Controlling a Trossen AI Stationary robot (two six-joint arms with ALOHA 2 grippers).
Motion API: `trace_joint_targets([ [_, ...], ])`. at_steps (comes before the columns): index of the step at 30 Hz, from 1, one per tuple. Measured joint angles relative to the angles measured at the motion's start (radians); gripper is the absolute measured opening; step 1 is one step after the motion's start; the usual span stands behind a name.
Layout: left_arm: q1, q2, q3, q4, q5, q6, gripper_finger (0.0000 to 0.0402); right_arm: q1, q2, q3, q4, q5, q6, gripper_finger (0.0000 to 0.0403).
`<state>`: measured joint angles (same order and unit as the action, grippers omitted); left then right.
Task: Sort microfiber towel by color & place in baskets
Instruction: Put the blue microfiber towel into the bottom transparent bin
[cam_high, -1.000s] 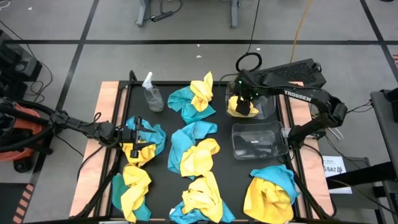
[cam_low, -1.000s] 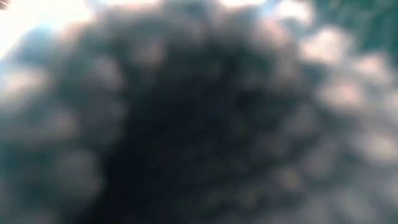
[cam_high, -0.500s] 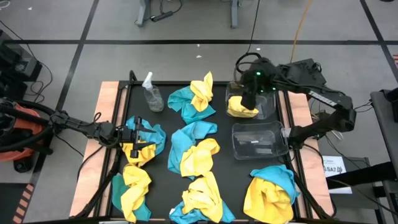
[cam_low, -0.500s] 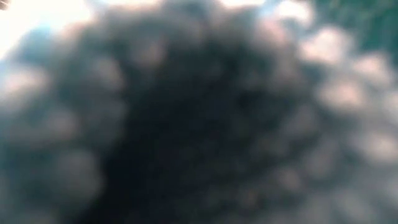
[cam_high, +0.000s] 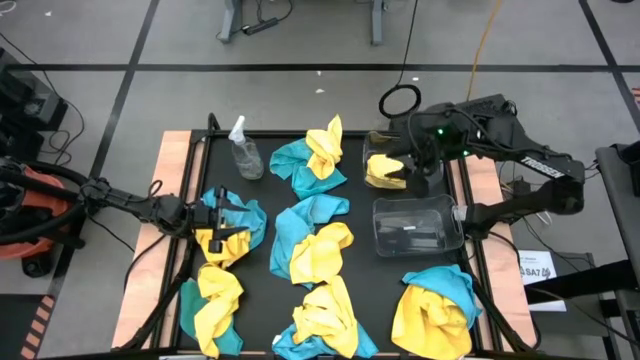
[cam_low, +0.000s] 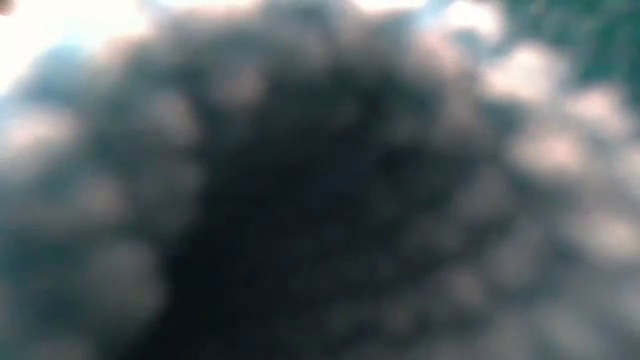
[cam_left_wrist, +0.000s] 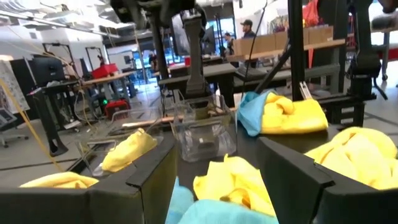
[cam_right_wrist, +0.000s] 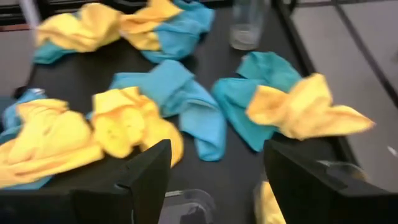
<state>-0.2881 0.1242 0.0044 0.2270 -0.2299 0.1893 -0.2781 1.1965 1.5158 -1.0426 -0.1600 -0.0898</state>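
Yellow and teal microfiber towels lie bunched in several heaps on the black table, among them one at the far centre (cam_high: 315, 160) and one in the middle (cam_high: 310, 240). Two clear baskets stand at the right. The far basket (cam_high: 437, 180) holds a yellow towel (cam_high: 383, 172); the near basket (cam_high: 380, 215) holds no cloth. My right gripper (cam_high: 405, 165) hangs open and empty above the far basket (cam_right_wrist: 217, 162). My left gripper (cam_high: 215, 225) stands open and level over the left heap (cam_high: 240, 222), with towels below its fingers (cam_left_wrist: 217, 155).
A clear spray bottle (cam_high: 245, 152) stands at the far left of the table. More heaps lie along the near edge (cam_high: 325, 320) and at the near right (cam_high: 435, 305). Blurred cloth fills the low view right at the lens.
My right gripper has risen out of the far basket, drawn back toward the table's right edge and tipped up from pointing steeply down. The yellow towel has stayed in the basket.
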Motion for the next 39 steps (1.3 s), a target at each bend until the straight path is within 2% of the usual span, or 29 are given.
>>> trace_joint_targets([
  [5,0.0,0.0,0.002,0.067,-0.011,-0.031,0.0223,0.07,0.02,0.0,0.008,-0.003,-0.001,0.0247],
  [10,0.001,0.053,0.066,-0.027,-0.078,-0.021,0.0223,0.129,0.05,0.0,0.017,-0.003,-0.004,0.0247],
  [18,0.001,0.269,0.18,-0.035,-0.089,0.037,0.0223,0.186,0.107,0.0,0.022,0.0,-0.03,0.0247],
  [28,0.043,0.578,0.318,-0.162,-0.093,0.055,0.0223,0.237,0.13,-0.001,0.01,0.002,-0.026,0.0247],
  [39,0.105,0.885,0.371,-0.149,0.027,0.052,0.0223,0.283,0.13,-0.001,0.01,0.005,0.001,0.0247],
])
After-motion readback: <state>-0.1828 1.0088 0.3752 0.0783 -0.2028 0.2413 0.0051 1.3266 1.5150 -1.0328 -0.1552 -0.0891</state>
